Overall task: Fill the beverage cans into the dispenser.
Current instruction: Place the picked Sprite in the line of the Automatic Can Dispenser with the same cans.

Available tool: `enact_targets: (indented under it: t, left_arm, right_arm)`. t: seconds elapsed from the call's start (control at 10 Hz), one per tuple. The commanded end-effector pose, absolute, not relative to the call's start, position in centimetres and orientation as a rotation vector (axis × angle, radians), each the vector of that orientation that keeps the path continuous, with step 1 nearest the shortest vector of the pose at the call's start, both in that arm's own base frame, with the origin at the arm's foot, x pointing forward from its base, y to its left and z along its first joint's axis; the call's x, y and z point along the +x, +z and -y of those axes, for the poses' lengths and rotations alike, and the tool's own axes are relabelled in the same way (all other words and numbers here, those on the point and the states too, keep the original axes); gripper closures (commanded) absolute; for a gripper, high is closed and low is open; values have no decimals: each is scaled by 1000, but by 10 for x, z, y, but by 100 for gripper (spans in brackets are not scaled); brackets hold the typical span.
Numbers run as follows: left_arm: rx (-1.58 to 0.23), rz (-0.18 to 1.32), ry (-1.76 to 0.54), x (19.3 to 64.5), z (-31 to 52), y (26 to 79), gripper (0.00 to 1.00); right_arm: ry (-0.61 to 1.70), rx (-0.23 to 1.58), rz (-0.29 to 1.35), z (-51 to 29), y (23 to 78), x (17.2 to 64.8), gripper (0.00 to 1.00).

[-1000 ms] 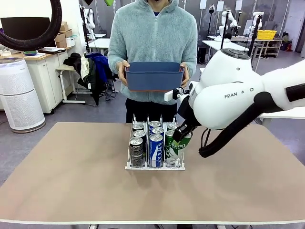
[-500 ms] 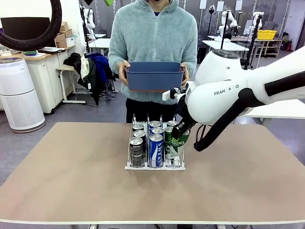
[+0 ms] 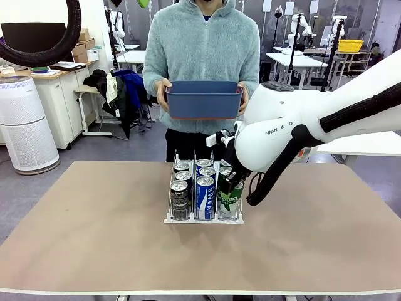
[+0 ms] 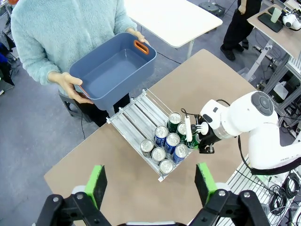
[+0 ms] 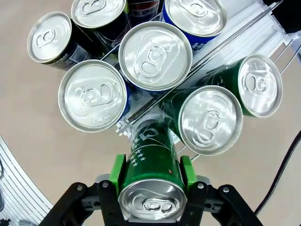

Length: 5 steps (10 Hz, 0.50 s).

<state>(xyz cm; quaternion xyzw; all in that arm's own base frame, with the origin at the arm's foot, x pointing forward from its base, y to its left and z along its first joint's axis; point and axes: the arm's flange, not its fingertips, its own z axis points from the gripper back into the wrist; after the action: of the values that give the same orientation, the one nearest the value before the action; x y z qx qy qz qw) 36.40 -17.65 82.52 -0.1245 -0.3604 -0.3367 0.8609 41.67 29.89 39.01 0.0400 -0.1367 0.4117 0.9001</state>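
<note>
The white wire dispenser (image 3: 171, 219) sits mid-table with several beverage cans (image 3: 205, 188) in its lanes: dark ones left, blue ones in the middle, green ones right. My right gripper (image 3: 232, 182) is shut on a green can (image 3: 228, 199) at the front of the right lane. In the right wrist view this green can (image 5: 151, 165) sits tilted between the green pads (image 5: 117, 172), above the dispenser (image 5: 256, 21) and beside another green can (image 5: 210, 120). My left gripper (image 4: 151, 183) hangs open high above the dispenser (image 4: 134, 113) and its cans (image 4: 167, 141).
A person at the far side holds an empty blue bin (image 3: 203, 100) in both hands, also seen from above as the bin (image 4: 110, 70). The brown tabletop (image 3: 94, 238) has free room to both sides of the dispenser.
My right arm has moved left and lower, bringing the green can down at the front of the right lane. The person and bin hold still.
</note>
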Motion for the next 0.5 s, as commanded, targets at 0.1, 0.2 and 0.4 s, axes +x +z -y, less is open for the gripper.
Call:
enact_targets:
  t: [0.1,0.2,0.4]
  left_arm:
    - [-264,755,-700,363,175,824,0]
    - [-264,755,-700,363,175,824,0]
    - [-264,755,-700,363,175,824,0]
  right_arm:
    - [880,45,262,-303,387,424,42]
    - [878,56,247,-305,387,424,24]
    - [876,63,240,-303,397,419,4]
